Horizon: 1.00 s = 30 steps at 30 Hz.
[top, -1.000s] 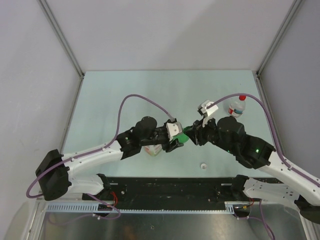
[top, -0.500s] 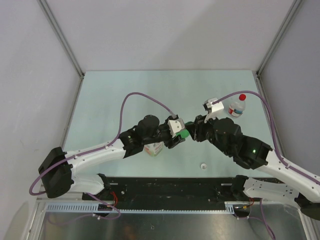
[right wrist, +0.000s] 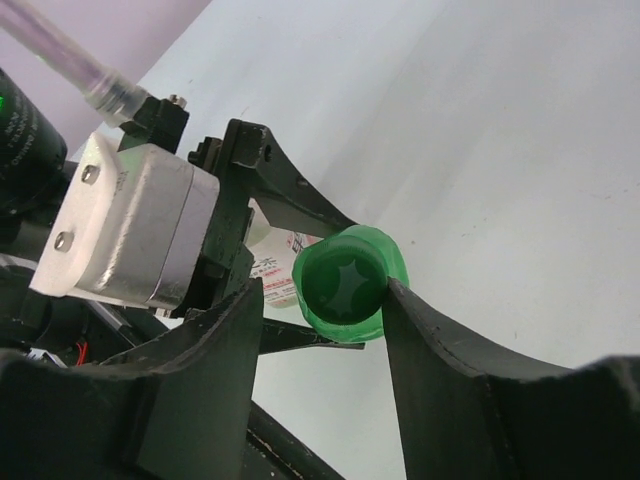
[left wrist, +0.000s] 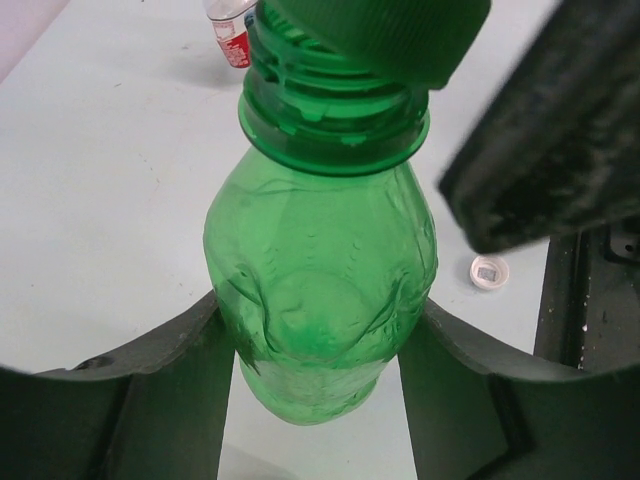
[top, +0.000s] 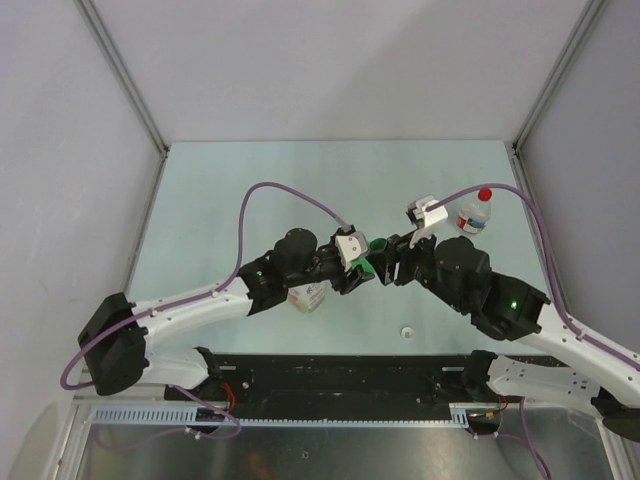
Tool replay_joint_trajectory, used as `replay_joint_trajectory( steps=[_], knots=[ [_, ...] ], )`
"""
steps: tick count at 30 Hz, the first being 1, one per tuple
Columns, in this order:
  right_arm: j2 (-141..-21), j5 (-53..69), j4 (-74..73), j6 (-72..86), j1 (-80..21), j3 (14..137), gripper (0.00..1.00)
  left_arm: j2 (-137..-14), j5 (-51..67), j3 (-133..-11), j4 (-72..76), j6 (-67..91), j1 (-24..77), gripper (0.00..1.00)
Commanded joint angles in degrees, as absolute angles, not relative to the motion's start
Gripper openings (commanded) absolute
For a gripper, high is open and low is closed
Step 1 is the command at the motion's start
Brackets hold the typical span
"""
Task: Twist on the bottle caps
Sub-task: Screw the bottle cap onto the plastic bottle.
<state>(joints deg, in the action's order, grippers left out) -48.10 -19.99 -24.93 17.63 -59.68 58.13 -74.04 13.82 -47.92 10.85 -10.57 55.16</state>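
Note:
My left gripper (left wrist: 320, 305) is shut on the green bottle (left wrist: 320, 270), both fingers pressing its dented sides. The green cap (left wrist: 380, 30) sits on the bottle's neck, with thread rings showing below it. In the right wrist view the green cap (right wrist: 345, 280) lies between my right gripper's (right wrist: 322, 290) fingers. The right finger touches it and a gap shows at the left finger, so this gripper is open. From above, both grippers meet at the cap (top: 372, 250) mid-table. The white cap (top: 407, 331) lies loose near the front edge. A red cap (top: 485, 194) tops the small clear bottle (top: 472, 216).
A clear orange-labelled bottle (top: 308, 297) stands under my left arm, and its label (right wrist: 280, 265) shows behind the cap. The small red-labelled bottle (left wrist: 230, 30) stands at the back right. Grey walls enclose the table on three sides.
My right gripper's jaws have widened around the green cap after the wrist turned. The left gripper keeps its hold on the green bottle, shifted slightly.

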Motion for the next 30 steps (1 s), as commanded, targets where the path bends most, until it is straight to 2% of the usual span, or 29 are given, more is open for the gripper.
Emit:
replay_joint_trajectory(
  steps=[1, 7, 30],
  knots=[
    [-47.09, -15.25, -20.77, 16.32, -60.71, 58.36, 0.56, -74.68, 16.21, -47.96, 15.26, -8.59, 55.37, 0.00],
    [-47.03, -15.70, -20.68, 15.85, -60.71, 58.43, 0.60, -74.58, 17.62, -47.94, 15.27, -8.29, 55.42, 0.00],
    [-47.26, -18.51, -20.96, 15.60, -60.68, 58.97, 0.61, -75.42, 21.84, -48.34, 15.29, -6.27, 55.37, 0.00]
  ],
)
